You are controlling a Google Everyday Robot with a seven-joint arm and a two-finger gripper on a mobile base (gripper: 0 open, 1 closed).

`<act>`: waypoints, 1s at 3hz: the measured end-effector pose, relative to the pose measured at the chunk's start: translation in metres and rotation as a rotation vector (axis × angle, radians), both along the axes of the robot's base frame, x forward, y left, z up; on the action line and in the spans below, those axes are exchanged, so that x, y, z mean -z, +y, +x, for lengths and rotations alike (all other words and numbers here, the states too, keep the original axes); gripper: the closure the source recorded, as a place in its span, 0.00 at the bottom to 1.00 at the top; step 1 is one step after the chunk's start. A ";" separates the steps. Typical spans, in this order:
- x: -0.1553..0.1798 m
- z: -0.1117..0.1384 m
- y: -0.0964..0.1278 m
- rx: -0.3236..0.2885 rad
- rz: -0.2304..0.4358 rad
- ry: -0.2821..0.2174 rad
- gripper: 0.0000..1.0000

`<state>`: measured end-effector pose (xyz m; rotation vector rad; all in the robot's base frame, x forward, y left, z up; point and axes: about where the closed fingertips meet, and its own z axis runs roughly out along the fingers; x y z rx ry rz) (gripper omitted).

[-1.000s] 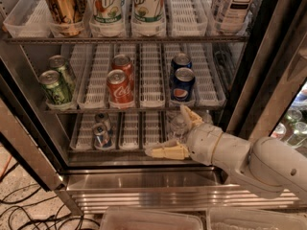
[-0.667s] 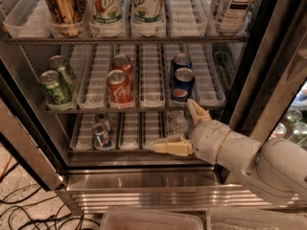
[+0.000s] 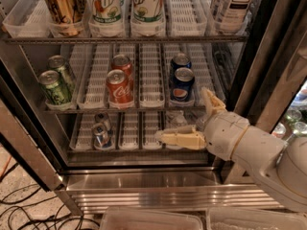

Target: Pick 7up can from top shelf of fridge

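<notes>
Two tall white-and-green 7up cans [image 3: 106,6] [image 3: 147,4] stand side by side in white lane trays on the top shelf [image 3: 124,40] of the fridge [image 3: 144,188]; their tops are cut off by the frame's upper edge. My gripper [image 3: 182,113] is open and empty at the lower right, in front of the lower shelves. One cream finger [image 3: 177,138] points left and the other [image 3: 211,102] points up. The gripper is well below the 7up cans and to their right.
A gold-brown can [image 3: 62,4] stands left of the 7up cans and a tea bottle [image 3: 235,1] at the top right. The middle shelf holds green cans [image 3: 55,87], Coke cans [image 3: 119,87] and Pepsi cans [image 3: 182,83]. Silver cans [image 3: 100,133] sit lower. The dark door frame [image 3: 268,56] is at the right.
My gripper has risen and shifted slightly right, from the bottom shelf level toward the middle shelf's front edge. The cans have not moved.
</notes>
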<state>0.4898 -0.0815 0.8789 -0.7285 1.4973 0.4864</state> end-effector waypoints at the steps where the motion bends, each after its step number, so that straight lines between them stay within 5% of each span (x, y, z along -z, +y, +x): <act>1: -0.026 -0.003 -0.005 -0.014 -0.013 -0.027 0.00; 2: -0.083 0.007 0.001 -0.083 -0.045 -0.096 0.00; 3: -0.086 0.008 0.002 -0.079 -0.036 -0.103 0.00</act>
